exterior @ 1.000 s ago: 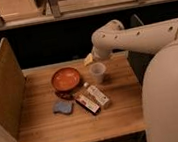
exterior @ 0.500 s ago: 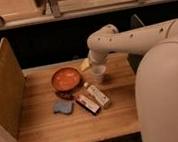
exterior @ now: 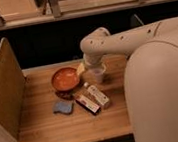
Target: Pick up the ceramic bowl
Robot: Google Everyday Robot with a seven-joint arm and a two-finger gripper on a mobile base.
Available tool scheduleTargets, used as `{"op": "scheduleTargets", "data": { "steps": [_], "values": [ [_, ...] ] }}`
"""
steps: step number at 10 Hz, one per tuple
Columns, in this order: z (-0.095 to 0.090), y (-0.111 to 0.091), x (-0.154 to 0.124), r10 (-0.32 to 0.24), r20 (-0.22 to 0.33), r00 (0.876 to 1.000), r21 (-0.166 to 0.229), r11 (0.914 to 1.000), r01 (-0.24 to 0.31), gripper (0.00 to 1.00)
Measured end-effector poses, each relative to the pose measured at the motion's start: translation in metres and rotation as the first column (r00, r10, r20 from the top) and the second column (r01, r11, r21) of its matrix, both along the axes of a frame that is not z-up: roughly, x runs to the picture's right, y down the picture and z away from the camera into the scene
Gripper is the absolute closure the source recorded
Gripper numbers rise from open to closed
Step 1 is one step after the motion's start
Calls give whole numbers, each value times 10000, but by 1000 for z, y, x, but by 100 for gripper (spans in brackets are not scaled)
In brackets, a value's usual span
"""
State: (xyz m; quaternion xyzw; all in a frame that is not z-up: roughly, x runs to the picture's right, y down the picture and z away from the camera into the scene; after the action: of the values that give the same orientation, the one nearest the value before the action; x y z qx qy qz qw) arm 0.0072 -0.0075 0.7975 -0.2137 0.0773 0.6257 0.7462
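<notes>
The ceramic bowl point(exterior: 65, 79) is round and shallow, orange-red inside with a dark rim. It sits on the wooden table point(exterior: 46, 130), left of the middle. A small translucent white cup point(exterior: 96, 75) stands just to its right. My white arm reaches in from the right and bends down at the elbow. My gripper point(exterior: 88, 68) hangs at its end, well above the table between the bowl's right rim and the cup, partly hidden by the wrist.
A blue sponge point(exterior: 63, 107) lies in front of the bowl. A white-capped bottle and a packet lie side by side right of it. A tall wooden panel point(exterior: 5, 94) stands along the table's left edge. My white body point(exterior: 162, 94) fills the right side.
My arm has swung left, moving the gripper from above the cup towards the bowl's right rim. The bowl, cup and other items have not moved.
</notes>
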Motion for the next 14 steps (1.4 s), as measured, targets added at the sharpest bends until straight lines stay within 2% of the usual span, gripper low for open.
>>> {"op": "scheduleTargets", "data": {
  "steps": [1, 3, 4, 5, 6, 7, 8, 9, 11, 14],
  "values": [
    [1, 13, -16, 62, 341, 9994, -399, 9992, -48, 20],
    [1, 33, -56, 790, 1234, 9892, -1325, 9892, -625, 20],
    [3, 38, -73, 1734, 1567, 9723, -1852, 9722, -1435, 20],
    [7, 36, -83, 2460, 1672, 9547, -2120, 9547, -2088, 20],
    [15, 31, -90, 3406, 1601, 9265, -2347, 9248, -2994, 20],
    [26, 24, -93, 4107, 1425, 9006, -2417, 8967, -3707, 20],
    [40, 20, -95, 4545, 1194, 8827, -2394, 8760, -4187, 20],
    [50, 19, -97, 4662, 1040, 8785, -2353, 8698, -4337, 20],
    [51, 19, -94, 4697, 1002, 8771, -2325, 8682, -4383, 20],
    [54, 17, -92, 4612, 889, 8828, -2238, 8729, -4335, 20]
  ]
}}
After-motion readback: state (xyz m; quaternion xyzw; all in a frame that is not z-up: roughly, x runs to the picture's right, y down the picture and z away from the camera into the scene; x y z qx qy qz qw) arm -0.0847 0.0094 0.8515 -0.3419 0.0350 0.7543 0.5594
